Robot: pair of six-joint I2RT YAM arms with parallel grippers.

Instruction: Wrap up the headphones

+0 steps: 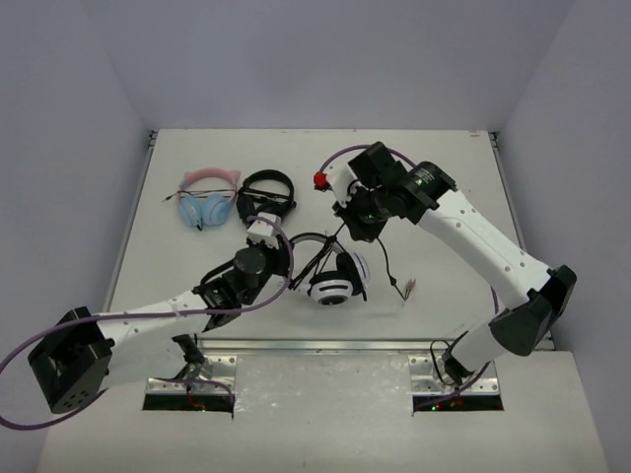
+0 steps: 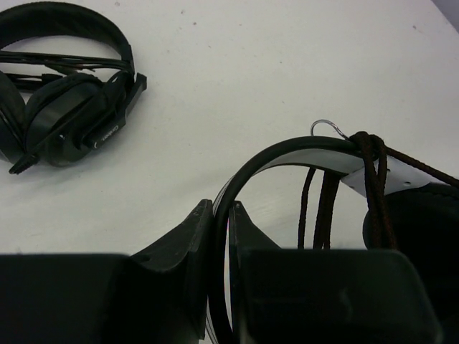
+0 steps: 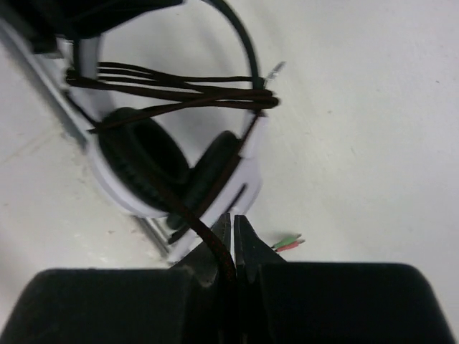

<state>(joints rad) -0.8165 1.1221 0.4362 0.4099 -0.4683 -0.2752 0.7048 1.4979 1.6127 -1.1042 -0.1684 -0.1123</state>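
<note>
The headphones [image 1: 335,281], white with black pads, stand at the table's centre. My left gripper [image 1: 285,260] comes in from the left. In the left wrist view it [image 2: 221,211] is shut on the thin black headband [image 2: 287,150]. The black cable [image 2: 371,172] is looped several times round that band. My right gripper [image 1: 353,229] hovers just behind the headphones. In the right wrist view it [image 3: 233,223] is shut on the braided cable [image 3: 204,233], which runs taut up past the ear pads [image 3: 143,161] to the loops [image 3: 179,89].
A pink-and-blue cat-ear pair [image 1: 207,202] and an all-black pair [image 1: 266,195] lie at the back left; the black pair [image 2: 64,115] is close to my left gripper. The cable's green and red plugs [image 3: 288,244] trail on the table to the right of the headphones [image 1: 405,288].
</note>
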